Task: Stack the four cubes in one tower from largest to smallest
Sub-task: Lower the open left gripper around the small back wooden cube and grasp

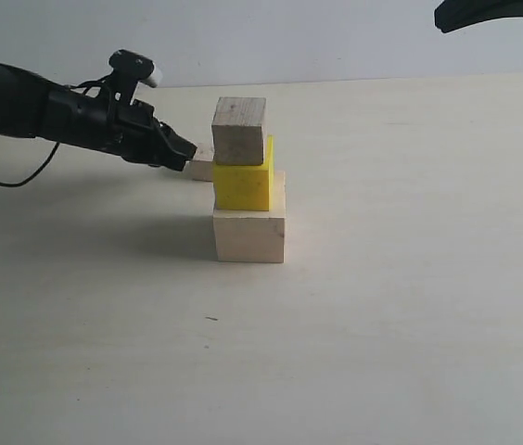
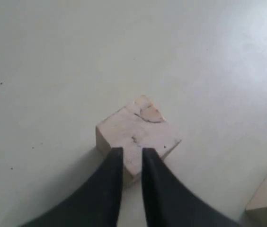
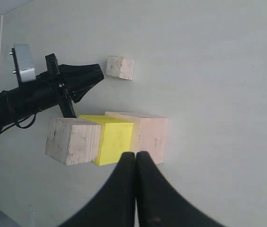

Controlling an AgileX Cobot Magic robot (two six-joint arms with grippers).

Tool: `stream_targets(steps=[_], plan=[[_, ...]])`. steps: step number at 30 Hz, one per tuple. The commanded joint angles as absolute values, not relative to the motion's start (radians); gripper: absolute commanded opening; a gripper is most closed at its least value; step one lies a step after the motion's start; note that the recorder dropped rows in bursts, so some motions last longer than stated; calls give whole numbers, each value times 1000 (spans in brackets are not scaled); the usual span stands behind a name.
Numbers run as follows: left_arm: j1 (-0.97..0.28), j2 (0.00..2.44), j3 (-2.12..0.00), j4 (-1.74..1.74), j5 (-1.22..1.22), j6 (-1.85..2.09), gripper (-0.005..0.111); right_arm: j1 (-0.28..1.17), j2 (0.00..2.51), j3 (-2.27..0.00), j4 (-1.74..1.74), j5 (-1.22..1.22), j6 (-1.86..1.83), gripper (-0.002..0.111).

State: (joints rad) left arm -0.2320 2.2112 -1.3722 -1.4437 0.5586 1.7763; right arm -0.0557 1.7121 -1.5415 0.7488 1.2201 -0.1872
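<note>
The left gripper has its two fingers drawn close, with only a narrow slit between them. In the left wrist view the tips lie over the near corner of the smallest cube. Whether they already pinch this corner or only stand above it, I cannot tell. The cube is much wider than the slit, and it is turned so that a corner, not a flat face, points at the gripper. It has no long axis to follow, so in my judgement this turning is what the grip depends on.

From the gripper the smallest cube lies just ahead, to the right and a little farther back on the worktop. The left arm comes in low from the left, sloping gently down to the right, and it is clearly the nearer arm.

The tower stands right of this cube and nearer to the viewer: large cube at the bottom, yellow cube on it, small cube on top, apart from the gripper. The last cube must therefore go up and to the right.

The right gripper is pressed together and empty, hanging high at the far right.
</note>
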Motion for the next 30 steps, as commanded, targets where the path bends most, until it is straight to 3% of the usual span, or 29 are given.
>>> stream_targets(steps=[1, 3, 7, 30], plan=[[-230, 2163, -1376, -1469, 569, 1772, 46, -58, 1700, -1542, 754, 1221, -187, 0], [-230, 2154, -1376, -1504, 571, 1772, 60, -58, 1700, -1542, 754, 1221, -187, 0], [-230, 2154, -1376, -1562, 565, 1774, 69, -58, 1700, -1542, 754, 1221, -187, 0], [-258, 2236, -1438, -1653, 605, 1768, 70, -58, 1700, -1542, 754, 1221, -187, 0]])
